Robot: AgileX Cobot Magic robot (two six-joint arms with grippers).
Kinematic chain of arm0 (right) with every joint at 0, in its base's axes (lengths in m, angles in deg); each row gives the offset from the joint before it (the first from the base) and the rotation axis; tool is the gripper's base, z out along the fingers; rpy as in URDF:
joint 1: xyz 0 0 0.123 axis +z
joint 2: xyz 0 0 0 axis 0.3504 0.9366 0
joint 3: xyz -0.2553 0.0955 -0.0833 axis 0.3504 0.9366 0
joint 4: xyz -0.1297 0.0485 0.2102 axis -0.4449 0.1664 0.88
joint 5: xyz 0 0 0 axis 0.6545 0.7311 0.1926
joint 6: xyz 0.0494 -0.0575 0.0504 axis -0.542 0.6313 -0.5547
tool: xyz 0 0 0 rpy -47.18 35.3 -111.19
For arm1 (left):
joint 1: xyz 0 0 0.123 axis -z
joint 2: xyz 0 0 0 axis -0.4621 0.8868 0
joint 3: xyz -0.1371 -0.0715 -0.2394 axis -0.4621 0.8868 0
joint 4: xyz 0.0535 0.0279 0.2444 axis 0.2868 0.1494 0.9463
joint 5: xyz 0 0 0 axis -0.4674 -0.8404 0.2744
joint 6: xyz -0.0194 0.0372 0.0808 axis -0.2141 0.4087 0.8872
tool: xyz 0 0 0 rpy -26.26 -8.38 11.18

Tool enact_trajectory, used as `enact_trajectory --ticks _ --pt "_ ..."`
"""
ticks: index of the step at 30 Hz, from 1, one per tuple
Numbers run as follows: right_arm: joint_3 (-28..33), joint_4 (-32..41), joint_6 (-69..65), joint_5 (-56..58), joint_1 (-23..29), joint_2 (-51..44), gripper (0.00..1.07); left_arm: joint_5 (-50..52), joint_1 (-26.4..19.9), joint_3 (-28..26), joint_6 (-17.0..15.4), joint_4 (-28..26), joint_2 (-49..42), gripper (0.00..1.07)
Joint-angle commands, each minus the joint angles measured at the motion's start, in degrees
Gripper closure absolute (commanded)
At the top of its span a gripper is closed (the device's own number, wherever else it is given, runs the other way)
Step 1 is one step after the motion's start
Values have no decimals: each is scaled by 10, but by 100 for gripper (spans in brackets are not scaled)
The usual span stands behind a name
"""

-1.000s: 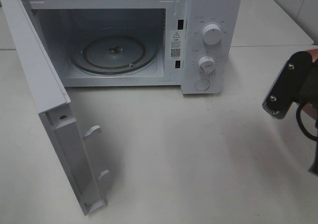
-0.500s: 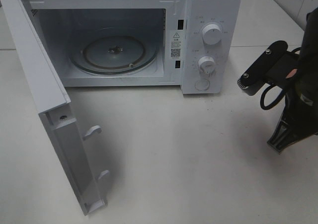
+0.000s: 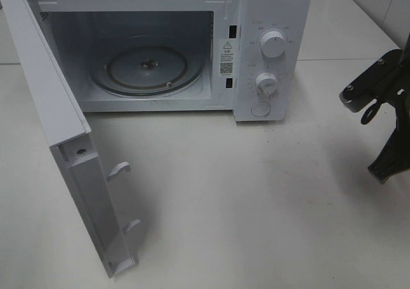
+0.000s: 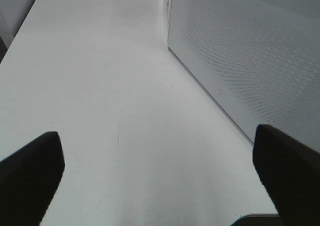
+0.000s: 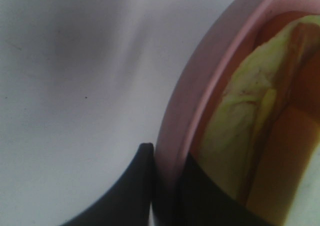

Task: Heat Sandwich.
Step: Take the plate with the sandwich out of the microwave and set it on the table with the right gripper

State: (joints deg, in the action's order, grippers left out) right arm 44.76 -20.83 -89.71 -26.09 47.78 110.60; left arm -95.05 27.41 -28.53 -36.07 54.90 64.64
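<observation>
Right fingers (image 5: 167,186) pinched on pink plate (image 5: 200,85) rim — sandwich (image 5: 255,131) on it, left fingers (image 4: 30,171) spread wide, empty.

White, smooth surface (image 3: 256,193) with a faint seam line running across behind. White boxy microwave (image 3: 272,20) sits directly on it at the far side, door (image 3: 57,129) swung fully open toward the near-left edge. Same surface in the left wrist view, microwave's perforated side wall (image 4: 250,60) standing on it.
</observation>
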Motion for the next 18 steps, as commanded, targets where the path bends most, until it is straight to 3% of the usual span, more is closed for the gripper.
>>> enact_trajectory --ticks 1,7,18 --pt "-4 -31 -15 6 -21 7 107 9 -2 2 1 -1 -9 9" --pt "-4 -35 -41 -24 -54 44 107 9 -2 2 1 -1 -9 9" --pt "-4 -64 -101 -57 -60 120 106 9 -2 2 1 -1 -9 9"
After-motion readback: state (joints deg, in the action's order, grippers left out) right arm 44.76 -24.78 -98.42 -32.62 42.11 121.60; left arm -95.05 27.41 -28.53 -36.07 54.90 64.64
